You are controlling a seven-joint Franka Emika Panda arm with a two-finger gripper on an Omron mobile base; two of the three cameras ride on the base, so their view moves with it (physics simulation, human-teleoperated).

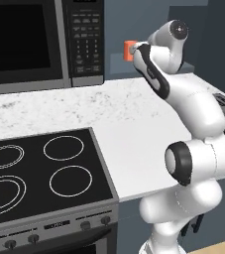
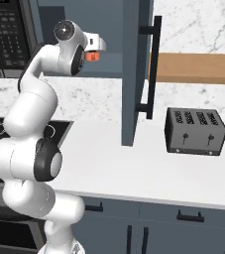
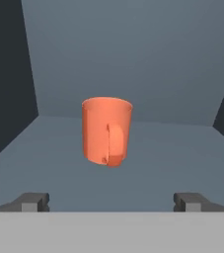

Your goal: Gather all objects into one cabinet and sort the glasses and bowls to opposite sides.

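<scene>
cabinet (image 3: 133, 54) interior: claw (image 3: 111, 201) wide, empty

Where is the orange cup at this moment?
The orange cup stands upright on the cabinet's grey-blue shelf, centred in the hand view, just ahead of the open gripper, its handle facing the camera.

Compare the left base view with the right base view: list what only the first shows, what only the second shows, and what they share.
Only the left base view: the four rings of the black cooktop in full and the stove knobs.

Only the right base view: the open cabinet door with its black bar handle and the wooden shelf.

Both: the white arm, the orange cup near its raised hand, the microwave, the speckled counter and the toaster.
</scene>
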